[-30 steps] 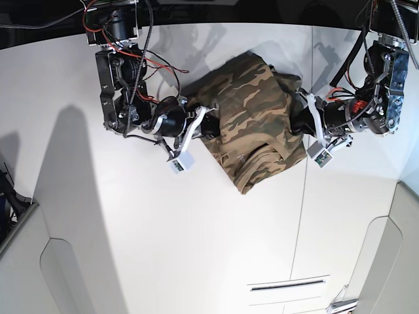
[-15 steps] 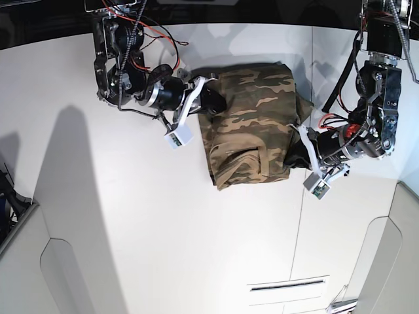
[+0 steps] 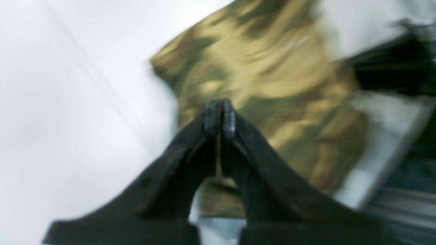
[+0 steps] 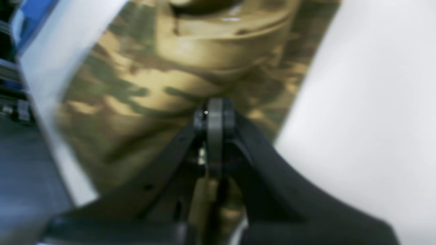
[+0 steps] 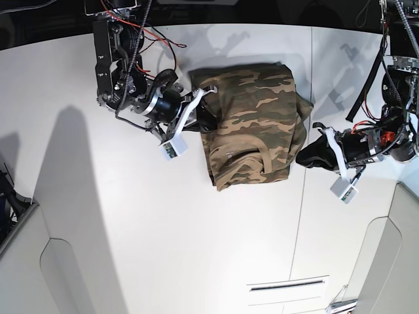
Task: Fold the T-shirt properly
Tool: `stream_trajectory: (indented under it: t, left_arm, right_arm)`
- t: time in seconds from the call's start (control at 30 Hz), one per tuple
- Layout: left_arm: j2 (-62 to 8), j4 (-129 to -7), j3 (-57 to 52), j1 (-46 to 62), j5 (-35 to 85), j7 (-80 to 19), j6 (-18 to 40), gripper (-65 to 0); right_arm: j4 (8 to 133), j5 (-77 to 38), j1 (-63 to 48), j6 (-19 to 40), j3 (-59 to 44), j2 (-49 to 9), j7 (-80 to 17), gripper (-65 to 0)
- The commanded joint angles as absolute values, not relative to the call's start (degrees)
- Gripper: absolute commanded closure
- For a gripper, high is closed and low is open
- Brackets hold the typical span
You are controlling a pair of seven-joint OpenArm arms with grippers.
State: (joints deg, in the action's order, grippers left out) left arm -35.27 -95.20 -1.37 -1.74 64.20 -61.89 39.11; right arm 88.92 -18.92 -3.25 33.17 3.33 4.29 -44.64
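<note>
The camouflage T-shirt lies folded into a rough rectangle on the white table, its collar showing near the front edge. My right gripper is shut, with its tips against the shirt's left edge. In the right wrist view the shut right gripper points over the T-shirt; I cannot see cloth pinched between the tips. My left gripper is shut and sits just off the shirt's lower right corner. The left wrist view shows the left gripper shut and holding nothing, the T-shirt blurred beyond.
Both arms' bodies and cables crowd the back corners of the table. A vertical seam runs down the tabletop to the right of the shirt. A narrow slot lies near the front. Dark equipment sits past the left edge.
The shirt has gone from tilted to lying square. My left gripper has pulled back to the right, off the shirt. My right arm has stayed at the shirt's left edge.
</note>
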Motion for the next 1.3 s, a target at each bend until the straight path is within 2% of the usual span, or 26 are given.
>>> stream_trajectory:
  t: [0.0, 0.07, 0.23, 0.4, 0.53, 0.9, 1.27]
  left_arm:
    - [-36.2, -96.1, -2.6, -1.6, 67.7, -62.4, 40.0, -1.5]
    - [-35.9, -96.1, -3.5, 0.5, 71.5, -64.2, 40.0, -1.5]
    - [-32.0, -96.0, -3.6, 5.2, 70.9, -64.3, 40.0, -1.5]
    - [-27.6, -95.2, -3.5, 5.7, 57.5, -57.6, 40.0, -1.5]
    - [-27.5, -94.4, -3.5, 5.5, 51.5, -52.9, 40.0, -1.5]
    - [-27.6, -94.4, -3.4, 2.1, 51.3, -52.9, 40.0, -1.5]
    - [-27.6, -94.4, -3.5, 2.1, 51.7, -55.5, 40.0, -1.5]
  right_arm:
    - [90.0, -19.2, -2.1, 33.1, 3.3, 4.6, -43.3, 0.0]
    - [89.9, -17.6, -1.8, 32.7, 3.3, 4.5, -43.3, 0.0]
    - [89.8, -17.5, -1.6, 32.8, 3.4, 4.5, -43.5, 0.0]
    - [89.8, -20.1, -1.7, 32.8, 3.5, 5.0, -44.4, 0.0]
    - [89.8, -22.4, -1.8, 32.8, 3.9, 4.9, -48.8, 0.0]
    - [89.8, -30.8, -2.0, 32.8, 4.4, 4.9, -55.6, 0.0]
    - [89.8, -30.9, -7.1, 33.8, 5.8, 4.9, -55.1, 0.0]
